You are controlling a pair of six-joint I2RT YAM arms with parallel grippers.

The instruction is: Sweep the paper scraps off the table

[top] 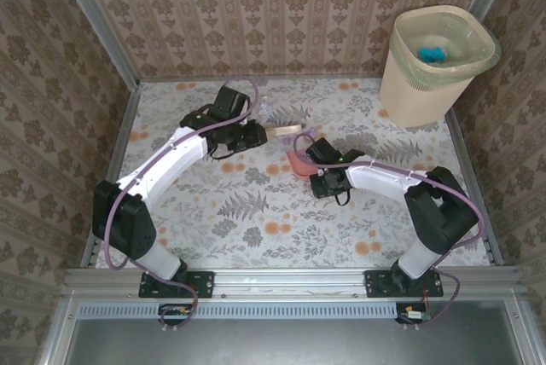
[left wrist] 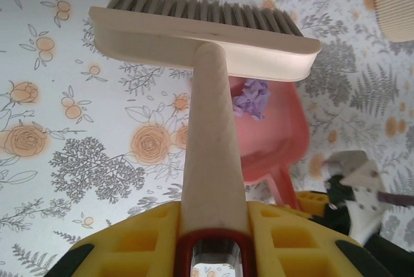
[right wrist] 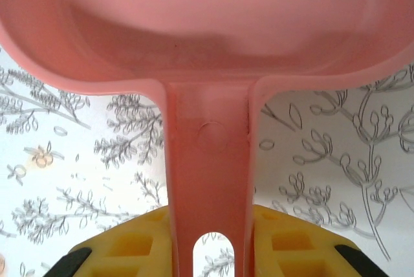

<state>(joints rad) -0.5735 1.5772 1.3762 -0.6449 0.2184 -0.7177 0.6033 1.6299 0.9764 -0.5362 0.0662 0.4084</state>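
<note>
Cream-coloured, with pale grey bristles, the hand brush [left wrist: 204, 34] is held by its handle in the left claw [left wrist: 213, 238]. The claw's yellow fingers [left wrist: 136, 244] are clenched on either side of the shaft. In the left wrist view the brush head lies crosswise at 12 o'clock, with its bristles pointing away from us over the fern-printed tabletop [left wrist: 77, 134].

At about 4 o'clock from where handle meets head, a purple paper scrap [left wrist: 252, 98] lies inside the pink dustpan [left wrist: 275, 131], just beside the back of the brush head. We cannot tell whether scrap and brush touch.

The right claw [right wrist: 210, 244] is clenched on the dustpan's flat handle. In the right wrist view the pan spreads wide at 12 o'clock, with the printed cloth visible on both sides below it. We cannot tell whether the pan's front edge rests on the tabletop.

From the top camera the two tools meet near the middle of the tabletop, the brush at about 11 o'clock from the dustpan. The left arm reaches in from 7 o'clock and the right arm from 4 o'clock.

A beige wastebasket [top: 435, 66] stands at the tabletop's 2 o'clock corner, against the brown damask walls [top: 256, 7]. Teal-blue paper scraps [top: 432, 54] lie inside it, well apart from the purple one.
</note>
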